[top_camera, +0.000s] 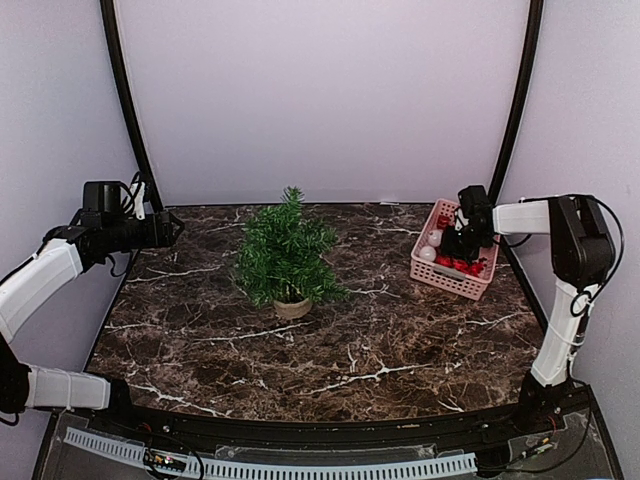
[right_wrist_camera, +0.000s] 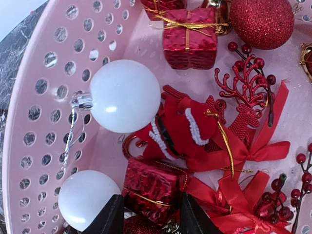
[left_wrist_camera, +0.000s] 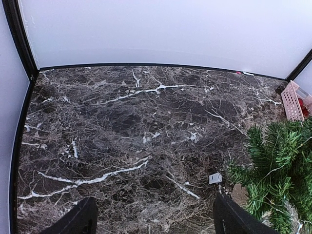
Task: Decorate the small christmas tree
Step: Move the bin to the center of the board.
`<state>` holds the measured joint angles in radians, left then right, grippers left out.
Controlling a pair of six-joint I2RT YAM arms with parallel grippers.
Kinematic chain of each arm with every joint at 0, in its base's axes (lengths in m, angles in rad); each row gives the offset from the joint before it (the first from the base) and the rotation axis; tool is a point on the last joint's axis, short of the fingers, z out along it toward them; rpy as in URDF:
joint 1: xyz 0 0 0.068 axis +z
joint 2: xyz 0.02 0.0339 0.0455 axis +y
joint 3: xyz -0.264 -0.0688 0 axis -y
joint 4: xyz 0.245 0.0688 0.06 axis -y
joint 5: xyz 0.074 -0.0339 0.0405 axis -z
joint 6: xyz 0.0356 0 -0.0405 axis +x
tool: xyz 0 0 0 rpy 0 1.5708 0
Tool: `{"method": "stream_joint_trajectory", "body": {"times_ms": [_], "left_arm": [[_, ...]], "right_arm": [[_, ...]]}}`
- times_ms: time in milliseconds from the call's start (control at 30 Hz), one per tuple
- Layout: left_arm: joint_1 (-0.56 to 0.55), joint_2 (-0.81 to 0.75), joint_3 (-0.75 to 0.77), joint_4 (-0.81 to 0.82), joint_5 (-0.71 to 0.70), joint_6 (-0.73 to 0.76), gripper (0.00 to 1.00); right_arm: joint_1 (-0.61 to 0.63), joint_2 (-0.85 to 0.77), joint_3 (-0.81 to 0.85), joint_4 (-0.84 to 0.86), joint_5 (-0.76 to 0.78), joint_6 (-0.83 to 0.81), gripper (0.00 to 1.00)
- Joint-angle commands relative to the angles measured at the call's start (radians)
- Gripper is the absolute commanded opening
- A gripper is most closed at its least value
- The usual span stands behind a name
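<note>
Right now, closest to you, the dark marble tabletop [top_camera: 400,350] lies just past the two arm bases. A bit further in, the small christmas tree [top_camera: 285,250] stands up straight on its round tan base [top_camera: 292,308], near the middle of the tabletop and a little to the left. Further back, by the right edge, sits the pink basket [top_camera: 450,280]. The right pincer [right_wrist_camera: 152,209] is down inside it, and its two fingers are opening close to a shiny red gift box [right_wrist_camera: 148,185]. Two white balls [right_wrist_camera: 125,96] lie just beside that box. A red glitter ball [right_wrist_camera: 262,22] and a red reindeer [right_wrist_camera: 241,97] lie deeper in the basket. Far back on the left, the left pincer [top_camera: 175,228] hangs over the tabletop's edge. Its fingers are wide apart with nothing between them, and it is well apart from the tree.
</note>
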<state>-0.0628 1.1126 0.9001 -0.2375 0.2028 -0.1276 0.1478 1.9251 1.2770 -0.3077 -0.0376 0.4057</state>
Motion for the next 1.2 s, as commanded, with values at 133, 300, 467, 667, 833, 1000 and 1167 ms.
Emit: {"method": "stream_joint_trajectory", "body": {"times_ms": [133, 300, 467, 667, 833, 1000, 1167], "left_arm": [[0.005, -0.019, -0.016, -0.001, 0.002, 0.000, 0.84], [0.005, -0.024, -0.018, 0.001, 0.009, -0.002, 0.84], [0.005, -0.031, -0.022, 0.005, 0.013, -0.005, 0.84], [0.005, -0.037, -0.023, 0.005, 0.022, -0.010, 0.84], [0.005, -0.051, -0.030, 0.008, 0.024, -0.012, 0.84], [0.005, -0.050, -0.031, 0.009, 0.028, -0.012, 0.84], [0.005, -0.054, -0.030, 0.008, 0.023, -0.012, 0.84]], "right_arm": [[0.090, -0.144, -0.159, 0.008, 0.000, 0.071, 0.49], [0.145, -0.252, -0.247, -0.012, 0.024, 0.116, 0.52], [0.207, -0.342, -0.332, -0.025, 0.022, 0.172, 0.53], [0.277, -0.429, -0.400, -0.069, 0.034, 0.234, 0.53], [0.320, -0.495, -0.449, -0.101, 0.029, 0.276, 0.54], [0.363, -0.556, -0.500, -0.114, -0.005, 0.332, 0.54], [0.371, -0.615, -0.431, -0.178, 0.083, 0.327, 0.55]]}}
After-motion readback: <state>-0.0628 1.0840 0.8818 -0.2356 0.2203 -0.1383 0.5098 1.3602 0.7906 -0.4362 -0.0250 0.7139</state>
